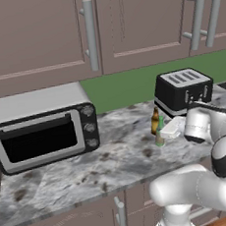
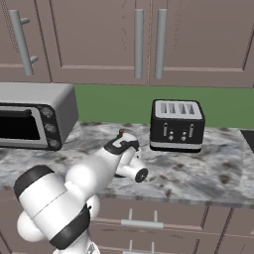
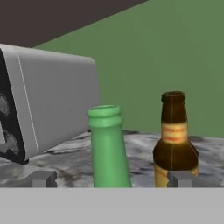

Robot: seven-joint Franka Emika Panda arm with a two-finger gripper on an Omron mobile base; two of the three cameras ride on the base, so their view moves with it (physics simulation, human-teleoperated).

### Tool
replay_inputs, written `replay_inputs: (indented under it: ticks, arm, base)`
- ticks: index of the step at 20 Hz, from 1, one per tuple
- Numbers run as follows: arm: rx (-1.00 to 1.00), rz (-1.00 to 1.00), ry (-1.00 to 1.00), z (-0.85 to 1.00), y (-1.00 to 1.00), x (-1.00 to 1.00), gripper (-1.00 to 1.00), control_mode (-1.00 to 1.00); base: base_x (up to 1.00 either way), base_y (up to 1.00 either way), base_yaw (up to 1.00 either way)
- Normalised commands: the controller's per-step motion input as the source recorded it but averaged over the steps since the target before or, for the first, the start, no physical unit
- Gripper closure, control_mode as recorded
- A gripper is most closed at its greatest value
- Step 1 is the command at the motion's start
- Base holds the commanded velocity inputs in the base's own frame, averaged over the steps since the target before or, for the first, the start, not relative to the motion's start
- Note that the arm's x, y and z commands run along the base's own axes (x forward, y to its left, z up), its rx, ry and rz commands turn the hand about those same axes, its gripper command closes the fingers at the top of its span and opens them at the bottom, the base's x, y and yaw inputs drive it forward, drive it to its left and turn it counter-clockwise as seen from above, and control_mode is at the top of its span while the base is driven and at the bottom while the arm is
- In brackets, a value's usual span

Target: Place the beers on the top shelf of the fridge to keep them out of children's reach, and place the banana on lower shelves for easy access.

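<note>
Bare marbled grey stone counter (image 1: 67,174) between the silver toaster oven (image 1: 40,127) at left and the two bottles: wide passage there. Tall green glass bottle (image 3: 109,148) and amber-brown glass bottle (image 3: 175,140) close together, narrow gap. Black slotted toaster (image 1: 182,90) just behind, blocking far right.

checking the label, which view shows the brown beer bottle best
The hand view: the brown bottle stands close, upright, label facing the camera. In the left base view it is small beside the toaster; the right base view gives no clear sight.
</note>
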Motion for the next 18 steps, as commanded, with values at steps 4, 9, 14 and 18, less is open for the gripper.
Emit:
replay_inputs:
  ticks: [4,9,14,18]
  arm:
    - [0.00,-0.05,0.00,-0.14,0.00,0.11,-1.00,-1.00]
    - [0.00,-0.05,0.00,-0.13,0.00,0.05,-1.00,-1.00]
    - [0.00,-0.05,0.00,-0.09,0.00,0.04,-1.00,-1.00]
    - [0.00,-0.05,0.00,-0.06,0.00,0.06,-1.00,-1.00]
  base:
    - [0.00,0.00,0.00]
    - [0.00,0.00,0.00]
    - [0.00,0.00,0.00]
    - [0.00,0.00,0.00]
